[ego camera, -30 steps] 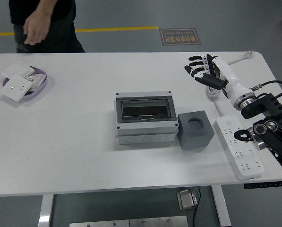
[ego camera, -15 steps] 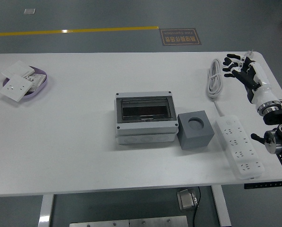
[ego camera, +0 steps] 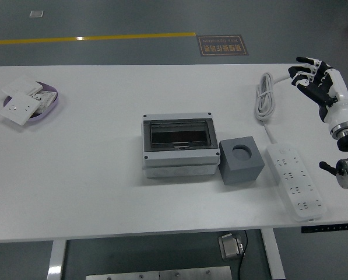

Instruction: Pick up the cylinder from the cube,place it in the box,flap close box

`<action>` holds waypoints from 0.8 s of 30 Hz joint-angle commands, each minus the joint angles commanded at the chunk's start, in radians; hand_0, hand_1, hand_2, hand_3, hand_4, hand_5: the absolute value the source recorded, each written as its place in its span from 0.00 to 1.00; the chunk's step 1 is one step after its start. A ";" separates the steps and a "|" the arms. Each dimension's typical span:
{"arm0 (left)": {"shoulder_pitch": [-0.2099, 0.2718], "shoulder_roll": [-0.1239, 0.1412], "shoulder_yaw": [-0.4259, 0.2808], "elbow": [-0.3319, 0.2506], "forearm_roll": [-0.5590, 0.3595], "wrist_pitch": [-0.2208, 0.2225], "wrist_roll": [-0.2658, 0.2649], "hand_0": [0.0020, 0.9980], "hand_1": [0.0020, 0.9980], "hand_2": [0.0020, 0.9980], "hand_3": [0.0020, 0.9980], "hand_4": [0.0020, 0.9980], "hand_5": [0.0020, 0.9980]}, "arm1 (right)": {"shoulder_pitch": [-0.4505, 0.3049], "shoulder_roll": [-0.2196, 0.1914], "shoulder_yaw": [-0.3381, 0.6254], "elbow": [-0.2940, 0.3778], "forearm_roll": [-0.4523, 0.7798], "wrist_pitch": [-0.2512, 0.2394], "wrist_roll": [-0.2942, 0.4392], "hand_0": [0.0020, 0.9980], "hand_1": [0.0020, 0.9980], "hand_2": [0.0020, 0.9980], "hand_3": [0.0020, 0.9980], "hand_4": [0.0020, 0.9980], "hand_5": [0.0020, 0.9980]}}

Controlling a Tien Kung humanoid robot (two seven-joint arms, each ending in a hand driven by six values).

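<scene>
The right hand (ego camera: pixel 318 79) hangs over the table's far right corner, its black-tipped fingers (ego camera: pixel 305 60) spread and holding nothing, the white forearm running down along the right edge. Well apart from it, toward the middle of the tabletop, stands the grey cube (ego camera: pixel 241 160), with a round recess in its top; whether a cylinder sits in that recess cannot be told. Touching or just beside the cube's left side is the grey box (ego camera: pixel 178 146), its dark clear flap lying flat. Between cube and right edge lies a white power strip (ego camera: pixel 295 181), its coiled cord (ego camera: pixel 264 100) running toward the far right corner, near the hand. At the far left corner a purple dish (ego camera: pixel 47 107) holds white switch plates (ego camera: pixel 20 108). The white table (ego camera: pixel 92 186) stands on a grey floor with a yellow line (ego camera: pixel 92 38) and a floor sign (ego camera: pixel 222 44).
</scene>
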 joint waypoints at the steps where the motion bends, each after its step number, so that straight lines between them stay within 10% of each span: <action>1: -0.001 0.000 0.000 0.001 -0.003 -0.003 -0.003 0.58 0.63 0.58 0.61 0.74 0.16 | -0.001 0.001 0.002 -0.001 -0.002 0.000 0.000 0.57 0.63 0.65 0.66 0.79 0.20; 24: 0.004 0.004 0.014 0.002 -0.036 -0.019 -0.019 0.58 0.63 0.58 0.61 0.74 0.16 | -0.001 0.018 -0.012 -0.015 -0.034 0.039 0.031 0.57 0.63 0.65 0.66 0.79 0.19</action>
